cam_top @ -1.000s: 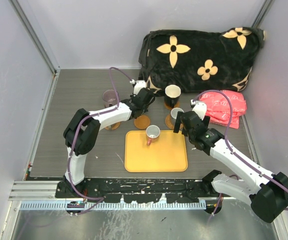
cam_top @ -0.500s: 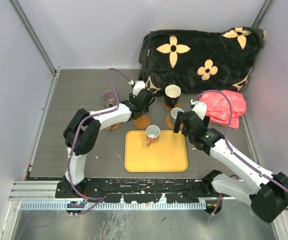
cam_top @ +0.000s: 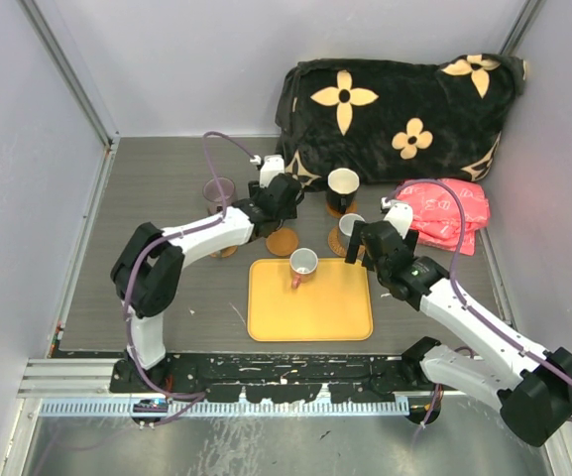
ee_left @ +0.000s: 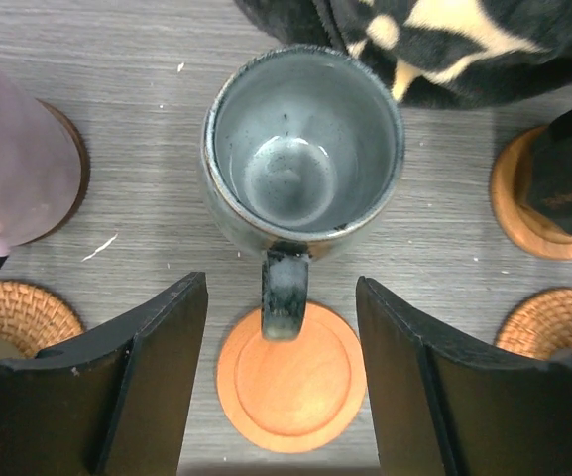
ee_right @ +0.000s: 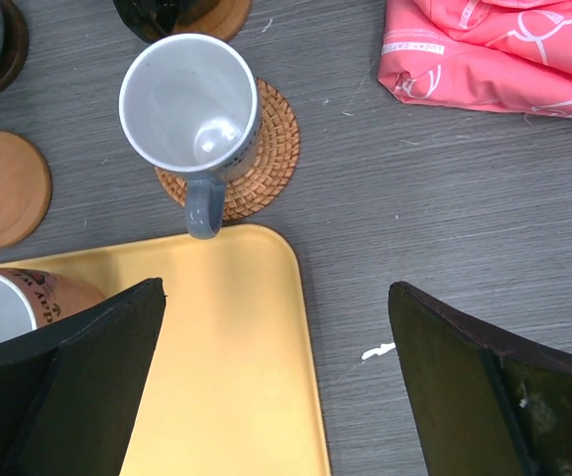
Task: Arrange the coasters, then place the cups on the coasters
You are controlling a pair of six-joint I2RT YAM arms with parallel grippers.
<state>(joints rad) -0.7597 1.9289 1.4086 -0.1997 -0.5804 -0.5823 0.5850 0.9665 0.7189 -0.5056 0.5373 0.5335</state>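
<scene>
Two left fingers [ee_left: 152,382] flank the grey mug [ee_left: 300,159] handle, gaps each side.

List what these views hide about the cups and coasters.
- Top view: the left jaws cover the grey cup beneath them.
- Left wrist view: that cup's body hides whatever it stands on. The left edge cuts off the purple cup. A jaw covers part of a wicker coaster.
- Right wrist view: the edge and a jaw hide most of the white cup on the yellow tray.
</scene>
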